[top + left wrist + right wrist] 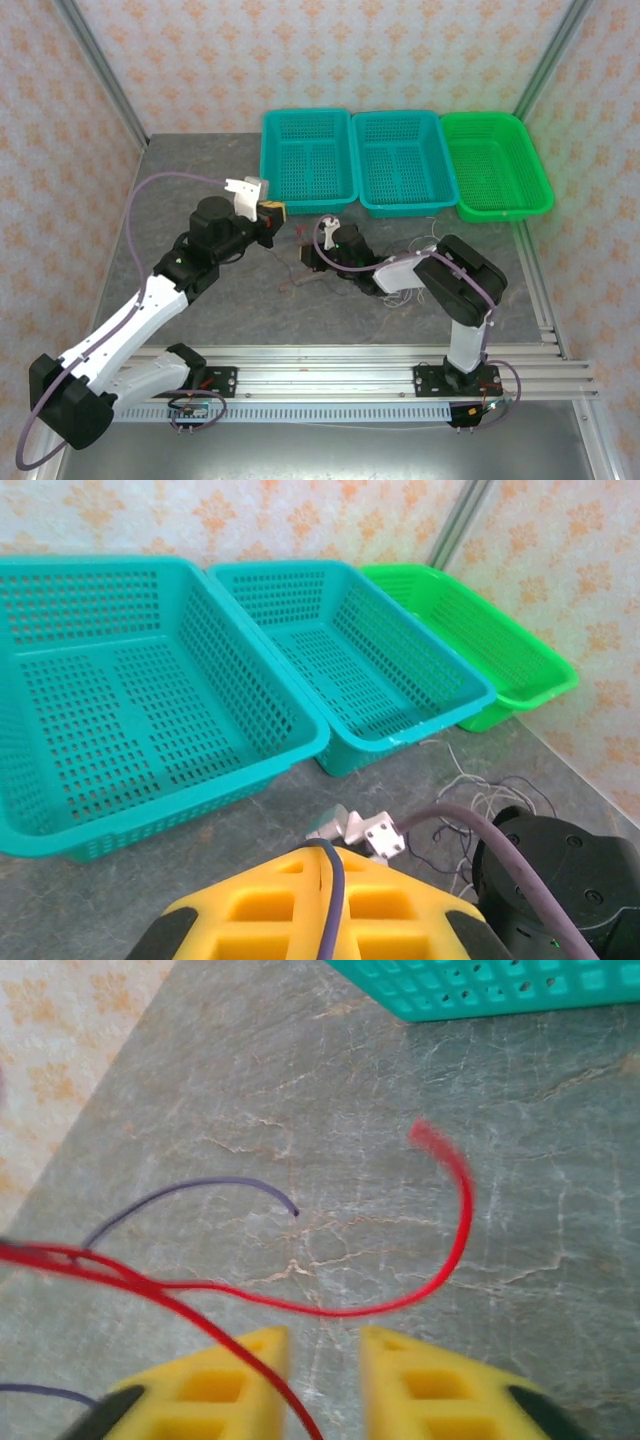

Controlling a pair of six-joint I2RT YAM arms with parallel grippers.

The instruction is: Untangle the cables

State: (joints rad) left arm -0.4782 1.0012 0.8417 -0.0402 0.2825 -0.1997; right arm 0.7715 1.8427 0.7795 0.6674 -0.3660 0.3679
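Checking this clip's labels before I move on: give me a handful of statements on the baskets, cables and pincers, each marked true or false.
1. The left teal basket, middle teal basket and green basket line the far edge. True.
2. The green basket is the leftmost. False: it is rightmost in the top view.
3. A red cable curves ahead of the right pincer. True.
4. The right pincer is clamped shut. False: a gap shows between its fingers.
5. The left pincer is wide open. False: its fingers meet on a thin dark cable.
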